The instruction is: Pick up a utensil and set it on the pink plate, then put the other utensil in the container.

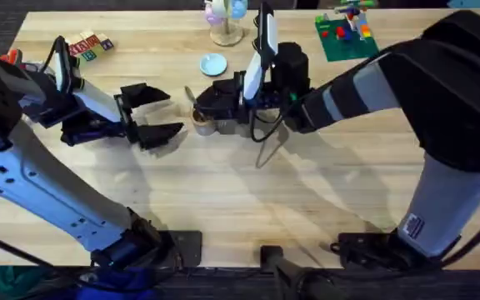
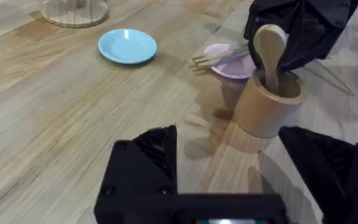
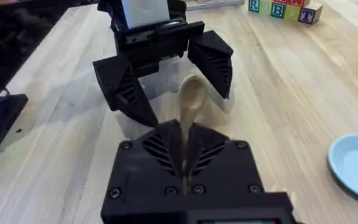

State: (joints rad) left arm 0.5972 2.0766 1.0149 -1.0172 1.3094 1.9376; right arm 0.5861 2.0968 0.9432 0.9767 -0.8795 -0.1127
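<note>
The tan container [image 2: 269, 104] stands on the table just in front of the pink plate [image 2: 230, 62]. The wooden fork [image 2: 217, 57] lies across that plate, tines sticking out past its rim. The wooden spoon [image 2: 270, 53] stands in the container, bowl end up, and my right gripper [image 3: 185, 134] is shut on its handle [image 3: 190, 106]. In the overhead view my right gripper [image 1: 211, 102] hovers over the container [image 1: 203, 123] and hides the pink plate. My left gripper [image 1: 173, 112] stands open and empty a little to the left, facing the container, its fingers [image 2: 145, 162] wide apart.
A light blue plate [image 1: 213, 64] lies behind the container. Farther back stands a wooden stand [image 1: 226, 33] with pastel pieces. A green baseplate with bricks [image 1: 344, 35] sits at the back right, and alphabet blocks [image 1: 88, 46] at the back left.
</note>
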